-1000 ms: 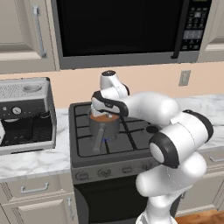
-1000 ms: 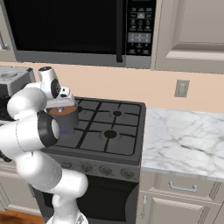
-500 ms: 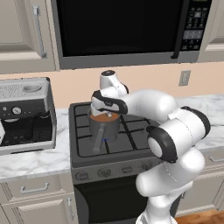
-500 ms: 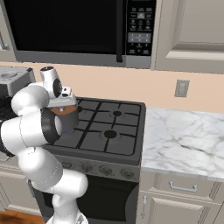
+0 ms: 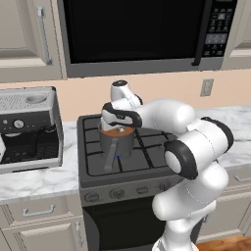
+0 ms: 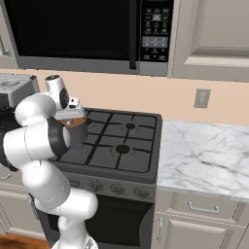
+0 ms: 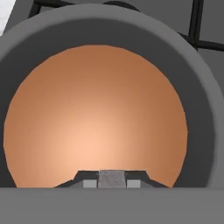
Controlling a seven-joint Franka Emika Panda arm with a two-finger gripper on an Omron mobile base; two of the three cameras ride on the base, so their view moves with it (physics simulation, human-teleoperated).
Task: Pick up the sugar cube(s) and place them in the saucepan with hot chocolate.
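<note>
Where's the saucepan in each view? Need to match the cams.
Left base view: saucepan centre-left, on the stove's front left burner, handle toward the camera.
Right base view: far left, partly behind the arm.
Hand view: rim rings the orange-brown liquid, seen from above.
Shared landmark: the stove.

One saucepan [image 5: 117,142] of orange-brown hot chocolate sits on one black stove [image 5: 147,157]. One microwave [image 5: 132,34] hangs above. One coffee machine [image 5: 27,127] stands on the marble worktop [image 6: 204,155]. One wall outlet [image 6: 202,98] is set in the backsplash. One small grey cube [image 7: 112,178] sits between two fingers [image 7: 89,183].
</note>
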